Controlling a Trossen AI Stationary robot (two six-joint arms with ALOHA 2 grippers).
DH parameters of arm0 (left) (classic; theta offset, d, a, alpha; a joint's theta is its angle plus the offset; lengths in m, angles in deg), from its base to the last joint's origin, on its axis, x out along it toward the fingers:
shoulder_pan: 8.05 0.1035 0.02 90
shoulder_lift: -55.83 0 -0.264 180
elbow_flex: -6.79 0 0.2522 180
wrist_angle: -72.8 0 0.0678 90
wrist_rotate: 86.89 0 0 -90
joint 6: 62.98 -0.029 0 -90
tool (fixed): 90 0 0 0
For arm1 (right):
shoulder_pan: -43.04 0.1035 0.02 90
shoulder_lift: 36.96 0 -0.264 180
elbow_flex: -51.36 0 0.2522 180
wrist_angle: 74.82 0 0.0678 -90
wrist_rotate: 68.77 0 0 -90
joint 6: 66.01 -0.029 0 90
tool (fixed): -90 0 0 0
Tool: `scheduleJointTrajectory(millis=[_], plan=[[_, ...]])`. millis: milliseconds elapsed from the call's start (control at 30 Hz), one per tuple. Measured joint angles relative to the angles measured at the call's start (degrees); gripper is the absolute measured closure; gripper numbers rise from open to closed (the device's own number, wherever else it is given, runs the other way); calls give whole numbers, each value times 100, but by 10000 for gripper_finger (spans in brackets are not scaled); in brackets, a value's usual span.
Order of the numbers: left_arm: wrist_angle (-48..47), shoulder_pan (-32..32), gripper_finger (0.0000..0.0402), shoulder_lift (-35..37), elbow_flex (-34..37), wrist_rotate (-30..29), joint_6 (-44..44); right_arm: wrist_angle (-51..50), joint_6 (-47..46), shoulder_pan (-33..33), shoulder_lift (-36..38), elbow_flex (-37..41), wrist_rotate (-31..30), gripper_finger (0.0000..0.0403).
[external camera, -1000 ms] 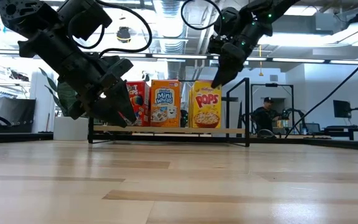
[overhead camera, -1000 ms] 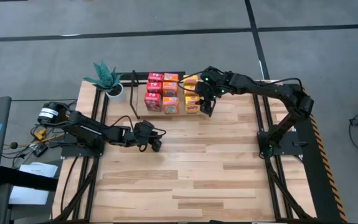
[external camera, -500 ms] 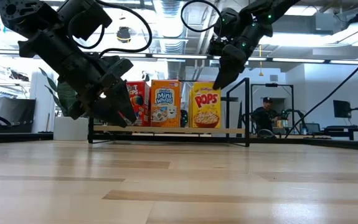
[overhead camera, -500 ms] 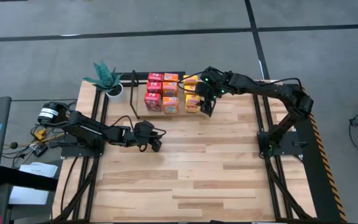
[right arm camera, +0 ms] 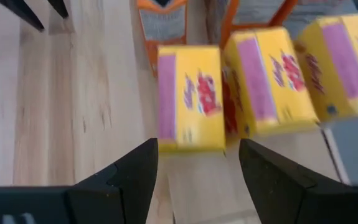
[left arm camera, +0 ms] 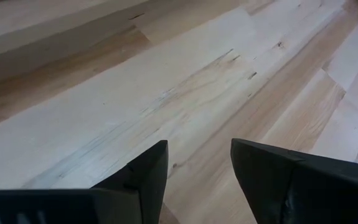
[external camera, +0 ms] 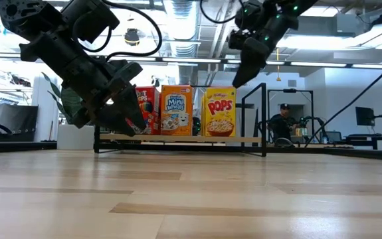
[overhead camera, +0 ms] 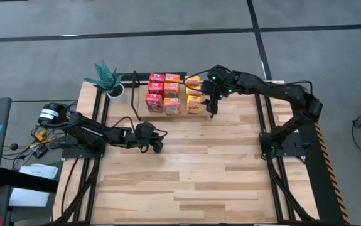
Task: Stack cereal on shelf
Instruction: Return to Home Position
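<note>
With all nine cereal boxes [overhead camera: 172, 94] on the shelf [external camera: 177, 139] along the tabletop's far edge, the right gripper [right arm camera: 197, 149], spread and empty, need only go home, while the left gripper [left arm camera: 197, 155] hovers spread.

High: overhead, straight down, whole table [overhead camera: 186, 169]. Low: tabletop height, level toward shelf [external camera: 177, 139]. Wrists: close, angled down. High and low share shelf.
</note>
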Motion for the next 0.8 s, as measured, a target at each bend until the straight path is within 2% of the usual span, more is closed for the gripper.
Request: scheduleJointTrajectory(millis=[100, 200, 300, 367, 433, 567, 633, 733, 800], plan=[[-35, 1, 235, 33, -22, 189, 111, -320, 113, -18, 246, 0, -126, 152], [-64, 0, 234, 394, -148, 742, -176, -561, 155, -100, 633, 4, -99, 153], [-357, -1, 234, 1221, -335, 1182, -823, -514, 136, -164, 1216, -7, -55, 153], [-712, -4, 234, 1896, -520, 1194, -1391, -547, 47, -233, 1629, -4, -53, 153], [-1270, -4, 234, 2668, -747, 748, -1773, -528, -83, -270, 2067, -7, -51, 153], [-2503, 0, 234, 4235, -1297, -1099, -2042, -717, -222, -493, 2906, -7, -128, 153], [-2997, 0, 234, 4961, -1527, -1683, -2058, -972, -106, -614, 3312, -7, -290, 153], [-3213, 1, 234, 5910, -1652, -1999, -1991, -1239, -219, -795, 3824, 12, -423, 153], [-3380, 1, 234, 6492, -1589, -1644, -2577, -995, -350, -885, 4176, 248, -240, 153]])
